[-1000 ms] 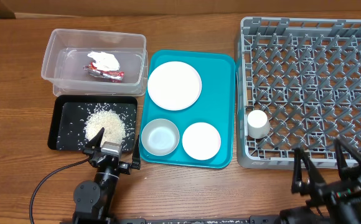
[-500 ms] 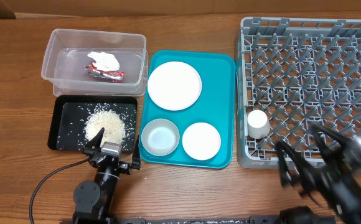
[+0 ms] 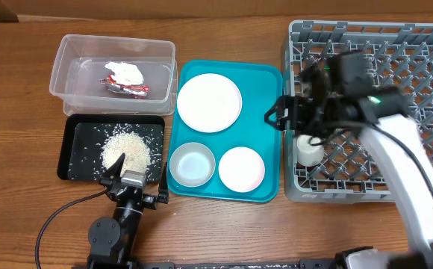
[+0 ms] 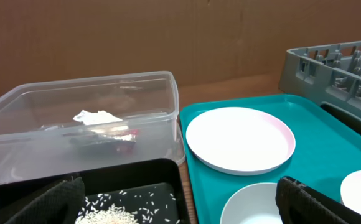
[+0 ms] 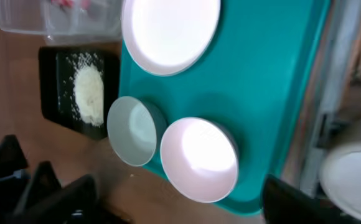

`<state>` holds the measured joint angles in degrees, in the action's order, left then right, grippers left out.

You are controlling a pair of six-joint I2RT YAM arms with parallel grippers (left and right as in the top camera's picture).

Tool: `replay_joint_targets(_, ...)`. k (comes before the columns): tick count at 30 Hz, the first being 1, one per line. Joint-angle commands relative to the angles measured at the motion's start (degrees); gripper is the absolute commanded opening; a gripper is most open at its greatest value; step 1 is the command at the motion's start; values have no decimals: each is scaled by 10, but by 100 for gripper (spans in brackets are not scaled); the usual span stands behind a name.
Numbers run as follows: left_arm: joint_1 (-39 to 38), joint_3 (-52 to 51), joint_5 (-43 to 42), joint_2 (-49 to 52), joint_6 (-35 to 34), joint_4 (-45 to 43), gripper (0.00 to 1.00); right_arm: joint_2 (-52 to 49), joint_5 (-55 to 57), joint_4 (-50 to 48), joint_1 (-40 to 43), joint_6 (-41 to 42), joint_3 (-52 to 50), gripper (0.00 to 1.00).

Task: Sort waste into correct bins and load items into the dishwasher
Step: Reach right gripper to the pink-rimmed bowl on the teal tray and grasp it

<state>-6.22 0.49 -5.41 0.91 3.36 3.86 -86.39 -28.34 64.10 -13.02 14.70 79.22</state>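
Loading looks the step in hand: 1 cup (image 3: 308, 147) stands in the front-left corner of the rack (image 3: 425, 45); plate (image 3: 209, 102) and 2 bowls (image 3: 241, 168) wait on the teal tray (image 3: 265, 82). Right gripper (image 3: 280, 113) hangs spread open over that tray's right edge; left gripper (image 3: 133, 181), also open, hovers over the front of the black rice tray. Next, probably: pinch a rim.

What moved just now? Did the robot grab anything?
The right gripper swung down from the near right corner of the table, across the dish rack. It now hangs open at the right edge of the teal tray, holding nothing. The left gripper, the plate, the cup and the rice stayed put.
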Motion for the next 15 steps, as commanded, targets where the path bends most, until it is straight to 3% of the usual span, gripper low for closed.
replay_joint_targets(1,4,-2,-4,-3,-3,1,100,-62,19,11,-73,-25,14,83)
replay_joint_targets(6,4,-2,-4,-3,-3,1,100,-88,209,1,-186,-22,-6,83)
replay_joint_targets(10,4,-2,-4,-3,-3,1,100,-90,300,-38,-223,-14,-66,82)
replay_joint_targets(15,4,-2,-4,-3,-3,1,100,-90,292,-139,-196,2,-144,77)
